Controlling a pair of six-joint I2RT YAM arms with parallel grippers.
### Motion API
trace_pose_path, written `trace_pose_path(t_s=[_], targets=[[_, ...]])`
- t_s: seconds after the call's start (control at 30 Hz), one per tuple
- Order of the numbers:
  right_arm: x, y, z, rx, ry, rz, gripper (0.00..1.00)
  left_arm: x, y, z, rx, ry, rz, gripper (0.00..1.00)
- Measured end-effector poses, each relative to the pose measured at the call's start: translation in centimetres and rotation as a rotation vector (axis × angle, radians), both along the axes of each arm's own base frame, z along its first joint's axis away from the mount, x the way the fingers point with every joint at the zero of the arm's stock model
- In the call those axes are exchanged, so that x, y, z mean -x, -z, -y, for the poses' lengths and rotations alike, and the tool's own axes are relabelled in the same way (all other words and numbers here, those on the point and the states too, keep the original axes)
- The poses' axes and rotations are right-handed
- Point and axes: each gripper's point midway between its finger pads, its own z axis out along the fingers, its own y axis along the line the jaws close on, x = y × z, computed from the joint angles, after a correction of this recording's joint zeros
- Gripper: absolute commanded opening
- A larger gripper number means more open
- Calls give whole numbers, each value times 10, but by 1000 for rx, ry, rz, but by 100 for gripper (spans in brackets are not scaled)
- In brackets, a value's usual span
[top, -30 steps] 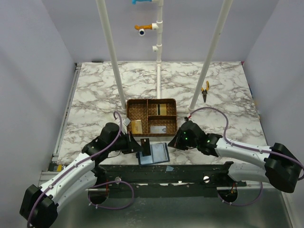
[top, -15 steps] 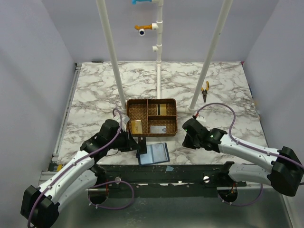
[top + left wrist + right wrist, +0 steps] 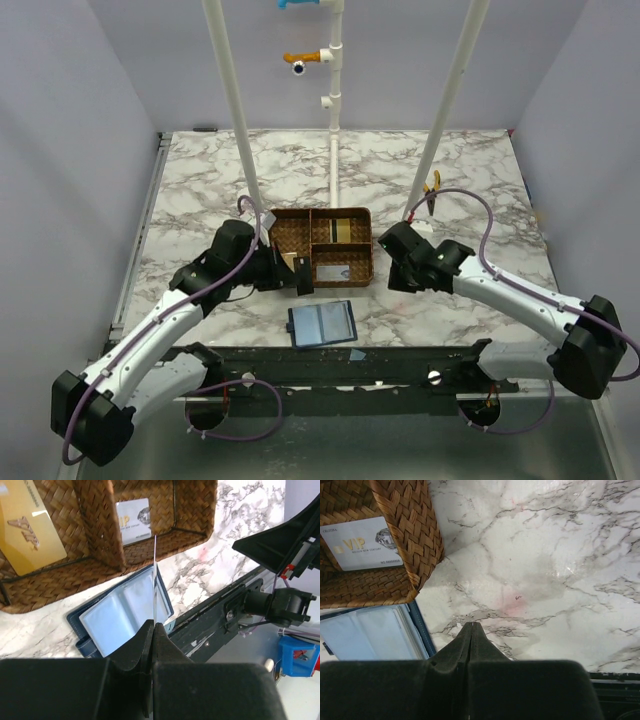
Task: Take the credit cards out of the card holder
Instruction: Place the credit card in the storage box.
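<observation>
We see the left gripper (image 3: 153, 626) clenched on a single card (image 3: 155, 580). Its wrist camera catches the card edge-on as a hairline, so neither its face nor its colour can be read. The card stands near the front wall of the wicker tray (image 3: 320, 212).

The card holder (image 3: 322, 323) lies open and flat on the marble-veined table (image 3: 200, 200), just in front of the tray and apart from it. It has a navy rim around pale, glossy plastic pockets. We cannot tell whether any pocket has a card in it: the sleeves look milky, and the black fingers cover the holder's near part in the left wrist view.

The tray is brown, coarsely woven and rectangular, split into three compartments. We count three cards lying in it:
- a gold card (image 3: 25, 525) in the left compartment, cut off by the frame edge
- a pale VIP card (image 3: 362, 542) in the near right compartment
- a second gold card (image 3: 342, 230) in the far right compartment, too small in the overhead view to read

With the gripped one, that makes four cards in sight.

The right gripper (image 3: 471, 626) is pinched together on nothing. Its black fingers meet in a narrow wedge over bare marble, just right of the tray's corner and the holder's edge.

One pair of yellow-handled pliers (image 3: 431, 192) lies well apart, toward the table's far right.
</observation>
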Motion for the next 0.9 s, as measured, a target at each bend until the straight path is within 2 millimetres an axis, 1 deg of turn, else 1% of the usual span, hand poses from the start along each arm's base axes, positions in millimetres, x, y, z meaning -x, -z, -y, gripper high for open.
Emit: trace_pose_path(t_s=[0.13,0.23,0.4,0.6,0.7,0.9], targets=[[-5,-6,5,35,-4,0,1,-13,-13,7,2,-1,10,0],[-11,-7,12,62,3,0,0,-22,-15,11,-8,-3,4,0],[-18,-1,23,108,24,-19,1,-39,-16,15,-43,2,8,0],[-27,0,26,130,39,-37,1,-59,-24,24,-69,26,39,0],[-33,0,26,134,46,-40,1,-66,-22,27,-85,43,48,0],[-40,2,29,147,61,-54,1,-71,-13,29,-122,77,51,0]])
